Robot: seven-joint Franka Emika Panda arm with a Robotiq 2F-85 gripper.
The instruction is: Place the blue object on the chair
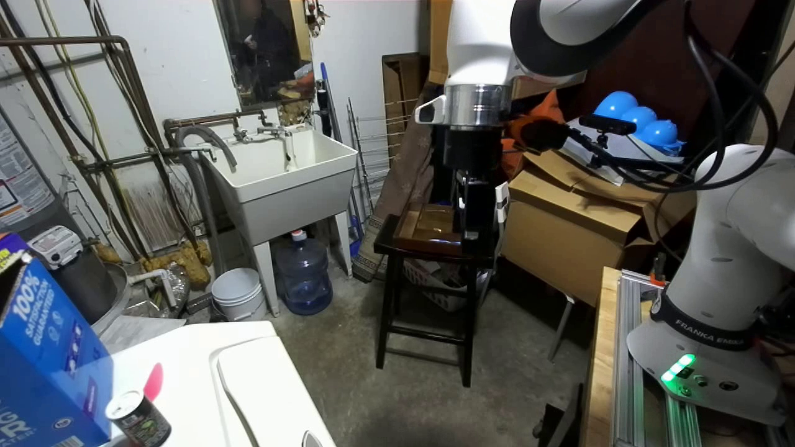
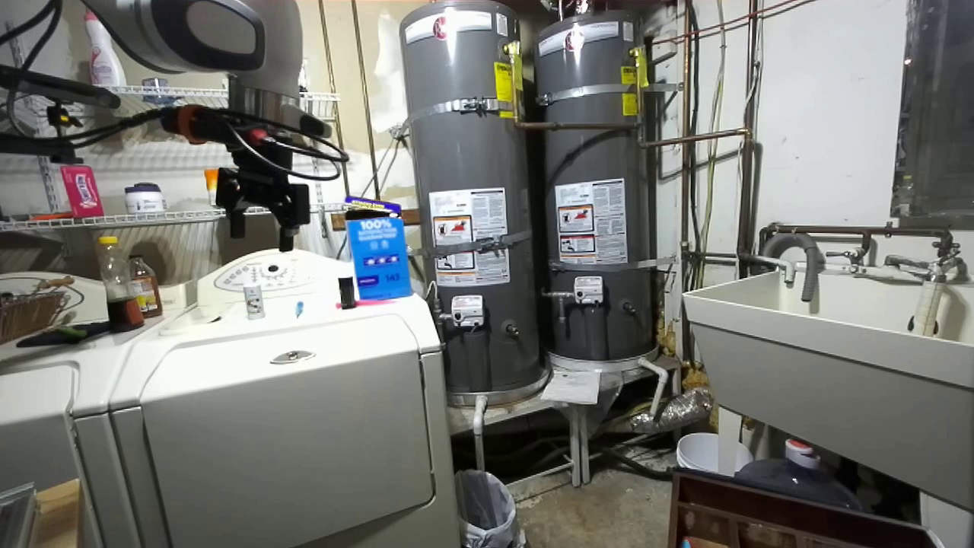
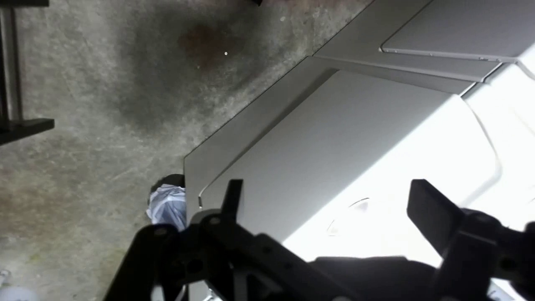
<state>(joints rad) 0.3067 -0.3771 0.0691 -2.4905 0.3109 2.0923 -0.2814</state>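
The blue object (image 2: 299, 309), a small slim light-blue stick, lies on the white washer top in an exterior view. It does not show in the wrist view, where the washer top is overexposed. The dark brown chair (image 1: 386, 241) stands on the floor with a brown wooden compartment box (image 1: 407, 239) on its seat. Part of the chair's legs (image 3: 25, 128) shows at the wrist view's left edge. My gripper (image 3: 326, 186) is open and empty, above the washer's front top edge. It also shows in both exterior views (image 1: 475, 226) (image 2: 262, 228), overlapping the chair in one.
On the washer (image 2: 304, 411) stand a blue carton (image 2: 378, 259), a black can (image 2: 347, 292), a small pale can (image 2: 253, 303) and a pink item (image 1: 154, 382). A sink (image 1: 279, 208), water jug (image 1: 303, 273) and cardboard box (image 1: 559, 242) stand around the chair.
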